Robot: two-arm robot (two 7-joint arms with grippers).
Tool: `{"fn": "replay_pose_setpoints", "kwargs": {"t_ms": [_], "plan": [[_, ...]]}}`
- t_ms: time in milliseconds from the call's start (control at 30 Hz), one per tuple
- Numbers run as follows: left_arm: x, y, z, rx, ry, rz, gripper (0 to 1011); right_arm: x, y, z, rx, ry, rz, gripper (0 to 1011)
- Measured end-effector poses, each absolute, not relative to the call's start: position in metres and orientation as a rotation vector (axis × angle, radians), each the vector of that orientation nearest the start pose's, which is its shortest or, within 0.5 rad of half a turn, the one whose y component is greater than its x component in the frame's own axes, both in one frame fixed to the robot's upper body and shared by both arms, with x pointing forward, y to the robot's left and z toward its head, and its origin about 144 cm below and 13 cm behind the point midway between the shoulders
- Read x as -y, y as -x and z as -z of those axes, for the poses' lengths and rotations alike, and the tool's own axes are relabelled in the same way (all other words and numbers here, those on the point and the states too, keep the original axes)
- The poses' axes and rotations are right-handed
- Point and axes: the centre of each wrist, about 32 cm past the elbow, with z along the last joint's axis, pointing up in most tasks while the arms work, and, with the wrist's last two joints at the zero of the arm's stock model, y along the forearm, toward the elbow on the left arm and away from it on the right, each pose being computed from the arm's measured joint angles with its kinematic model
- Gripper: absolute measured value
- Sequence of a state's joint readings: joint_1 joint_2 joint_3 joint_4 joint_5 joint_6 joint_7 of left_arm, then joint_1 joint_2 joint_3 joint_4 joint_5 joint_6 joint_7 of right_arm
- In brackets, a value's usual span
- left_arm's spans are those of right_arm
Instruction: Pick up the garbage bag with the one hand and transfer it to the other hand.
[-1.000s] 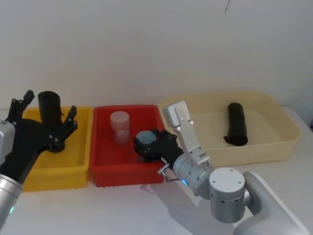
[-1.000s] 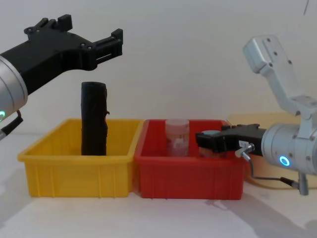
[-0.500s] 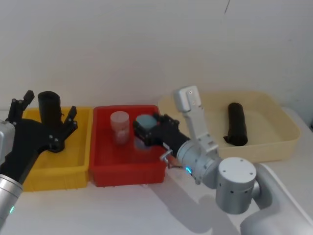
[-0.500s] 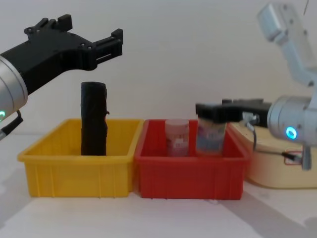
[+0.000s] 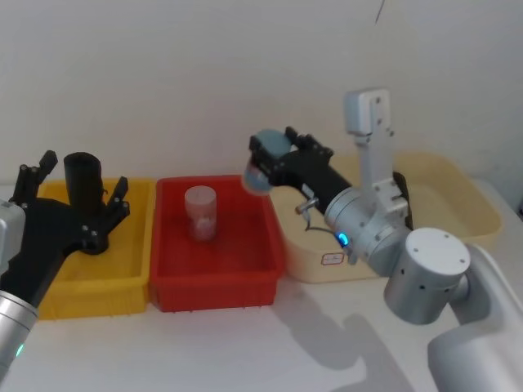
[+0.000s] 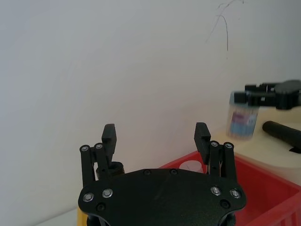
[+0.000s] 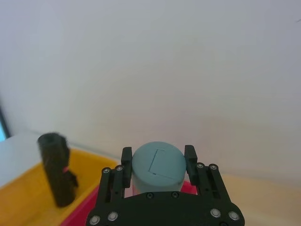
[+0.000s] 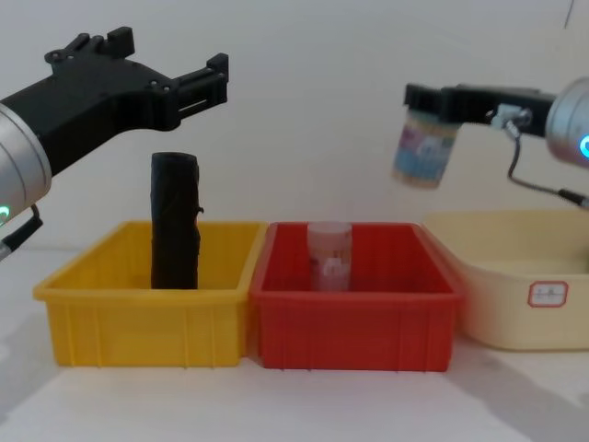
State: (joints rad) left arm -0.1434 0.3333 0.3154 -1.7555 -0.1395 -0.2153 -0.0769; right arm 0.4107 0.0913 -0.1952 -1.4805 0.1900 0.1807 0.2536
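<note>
The bag roll (image 8: 175, 221) stands upright in the yellow bin (image 8: 147, 308), long axis vertical, directly below the left gripper (image 8: 170, 78), whose fingers are spread apart. Far off, the right gripper (image 8: 433, 97) clamps a jar (image 8: 421, 152) in mid-air

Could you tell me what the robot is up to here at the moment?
The right gripper holds a plastic jar with a blue-grey lid in the air above the gap between the red bin and the cream tub. The left gripper hovers open above the garbage bag, which stands upright in the yellow bin, untouched. A second jar stands in the red bin.
</note>
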Motion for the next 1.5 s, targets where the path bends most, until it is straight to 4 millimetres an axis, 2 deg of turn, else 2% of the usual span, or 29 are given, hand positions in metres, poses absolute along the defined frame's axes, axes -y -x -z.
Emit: {"fn": "replay_pose_setpoints", "kwargs": {"t_ms": [333, 567, 800, 867, 1200, 1267, 1500], "plan": [[-0.21, -0.473, -1.23, 0.461, 0.211, -1.106, 1000, 0.219, -0.571, -1.266, 0.109, -0.096, 1.224, 658], [-0.21, -0.473, -1.23, 0.461, 0.211, -1.106, 1000, 0.233, -0.579, -1.256, 0.125, -0.031, 1.271, 658], [-0.21, -0.473, -1.23, 0.461, 0.211, -1.106, 1000, 0.248, -0.586, -1.236, 0.135, 0.06, 1.31, 660], [-0.21, -0.473, -1.23, 0.461, 0.211, -1.106, 1000, 0.253, -0.587, -1.231, 0.139, 0.085, 1.322, 684], [-0.21, -0.473, -1.23, 0.461, 0.211, -1.106, 1000, 0.269, -0.582, -1.217, 0.139, 0.119, 1.342, 974], [-0.21, -0.473, -1.23, 0.461, 0.211, -1.106, 1000, 0.27, -0.579, -1.216, 0.139, 0.114, 1.339, 1001], [-0.21, -0.473, -1.23, 0.461, 0.211, -1.106, 1001, 0.272, -0.562, -1.219, 0.131, 0.072, 1.308, 999]]}}
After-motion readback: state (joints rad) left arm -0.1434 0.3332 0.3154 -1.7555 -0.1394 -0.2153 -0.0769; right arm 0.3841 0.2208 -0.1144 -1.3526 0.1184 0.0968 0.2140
